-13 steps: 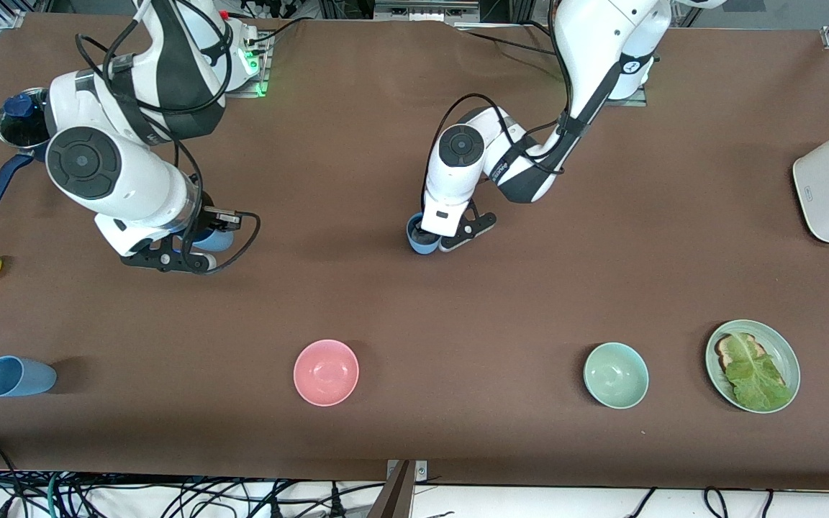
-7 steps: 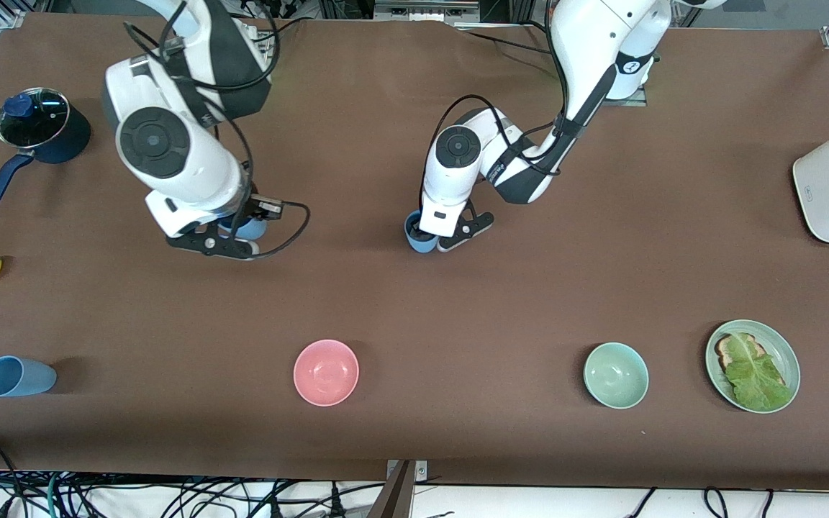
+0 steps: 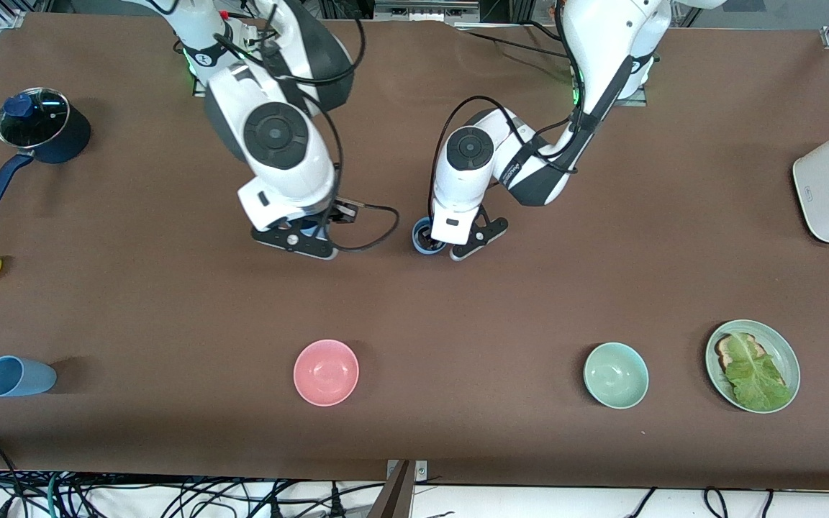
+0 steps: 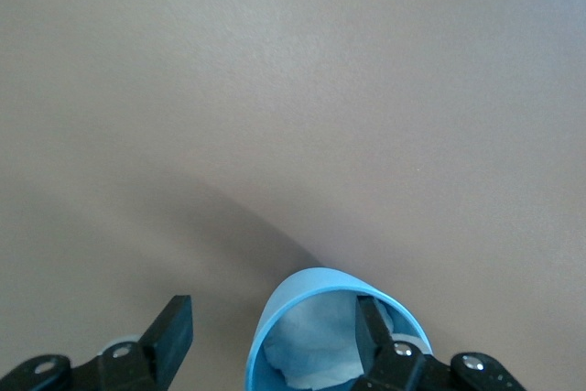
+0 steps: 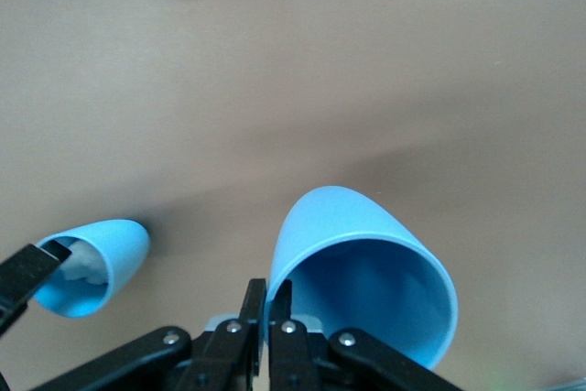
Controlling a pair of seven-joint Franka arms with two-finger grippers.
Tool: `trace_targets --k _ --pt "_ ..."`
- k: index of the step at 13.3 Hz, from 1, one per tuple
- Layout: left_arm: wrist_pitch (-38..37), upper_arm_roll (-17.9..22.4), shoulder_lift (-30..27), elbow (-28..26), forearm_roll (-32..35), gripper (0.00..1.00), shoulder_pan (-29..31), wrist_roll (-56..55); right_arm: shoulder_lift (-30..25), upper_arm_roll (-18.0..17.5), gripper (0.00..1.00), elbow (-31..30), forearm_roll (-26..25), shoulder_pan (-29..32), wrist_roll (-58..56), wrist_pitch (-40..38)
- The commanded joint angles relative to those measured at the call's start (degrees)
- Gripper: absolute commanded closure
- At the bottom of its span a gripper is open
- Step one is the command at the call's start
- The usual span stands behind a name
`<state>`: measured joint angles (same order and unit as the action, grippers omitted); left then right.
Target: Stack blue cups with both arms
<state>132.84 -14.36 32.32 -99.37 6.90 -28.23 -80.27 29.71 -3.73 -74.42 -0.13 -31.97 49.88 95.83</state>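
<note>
Upright blue cup (image 3: 425,242) mid-table, second blue cup (image 5: 366,276) carried, third blue cup (image 3: 15,376) lying sideways.

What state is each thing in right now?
Left gripper: open, one finger inside standing cup.
Right gripper: shut on rim of held cup.
Standing cup: upright on table, ungripped.
Held cup: lifted off table.
Lying cup: on its side.
Pot: lid on.
Pink bowl: upright, empty.
Green bowl: upright, empty.
Plate: holds toast, lettuce.
</note>
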Motion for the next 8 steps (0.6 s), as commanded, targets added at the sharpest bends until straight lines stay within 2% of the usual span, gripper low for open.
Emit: trace_targets --k 1,6,8 --pt "-3.63 -0.05 -2.88 -0.3 2.15 0.19 0.19 -1.38 3.34 0.3 1.0 4.55 0.22 -1.96 3.37 0.67" --pt "-4.43 -0.58 -3.58 -0.3 2.15 0.18 0.19 -2.0 3.69 0.3 1.0 4.72 0.92 -4.41 5.73 0.93" --pt "-8.89 -0.05 -6.47 -0.3 1.54 0.18 3.16 4.29 3.69 0.3 1.0 4.81 0.92 -5.47 7.33 1.2"
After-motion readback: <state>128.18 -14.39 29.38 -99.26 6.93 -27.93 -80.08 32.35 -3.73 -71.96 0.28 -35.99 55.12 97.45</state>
